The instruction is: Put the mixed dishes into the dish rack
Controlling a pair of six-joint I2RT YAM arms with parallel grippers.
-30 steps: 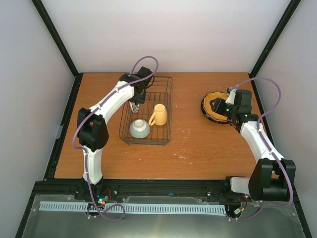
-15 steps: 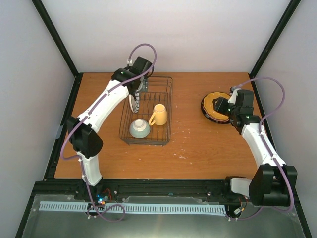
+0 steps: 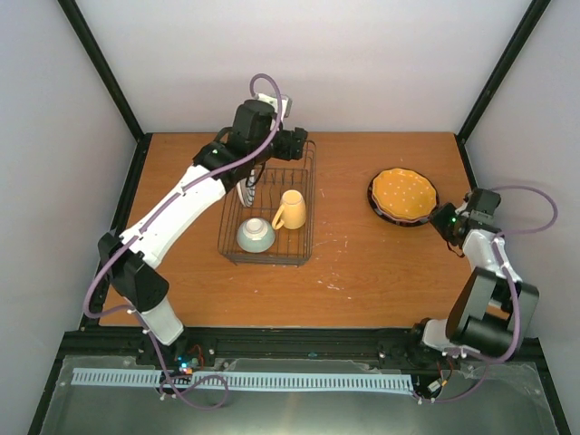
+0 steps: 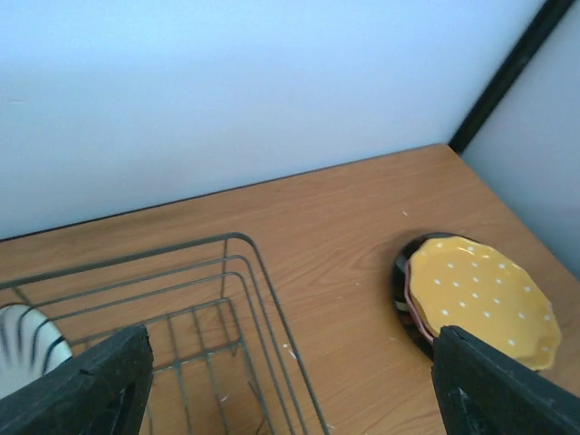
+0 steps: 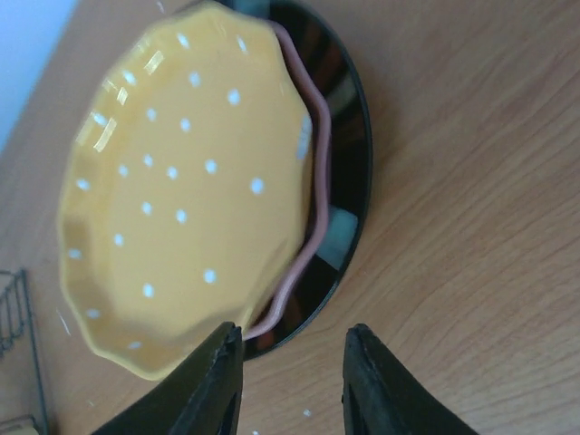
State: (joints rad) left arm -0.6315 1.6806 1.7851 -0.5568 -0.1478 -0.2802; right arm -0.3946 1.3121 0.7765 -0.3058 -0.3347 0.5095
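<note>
The dish rack (image 3: pixel 311 204) holds the striped plate (image 3: pixel 245 192) standing on edge, the yellow mug (image 3: pixel 290 210) and the blue-green bowl (image 3: pixel 256 236). My left gripper (image 3: pixel 294 143) is open and empty above the rack's far end; in the left wrist view its gripper (image 4: pixel 290 385) hangs over the rack's wires (image 4: pixel 249 272), with the striped plate (image 4: pixel 23 349) at the left edge. The orange-yellow plate (image 3: pixel 404 193) lies on the pink plate (image 5: pixel 313 208) and the dark-rimmed plate (image 5: pixel 352 154). My right gripper (image 5: pixel 293 372) is open and empty, just off the stack's near-right edge.
The stack also shows in the left wrist view (image 4: pixel 480 299), on the bare wooden table (image 3: pixel 362 263) right of the rack. White walls and black frame posts (image 3: pixel 503 68) close in the table. A corner of the rack (image 5: pixel 14 308) shows in the right wrist view.
My left gripper has risen from the striped plate, left standing in the rack, and swung to the back right. My right gripper has drawn back off the stack to the right.
</note>
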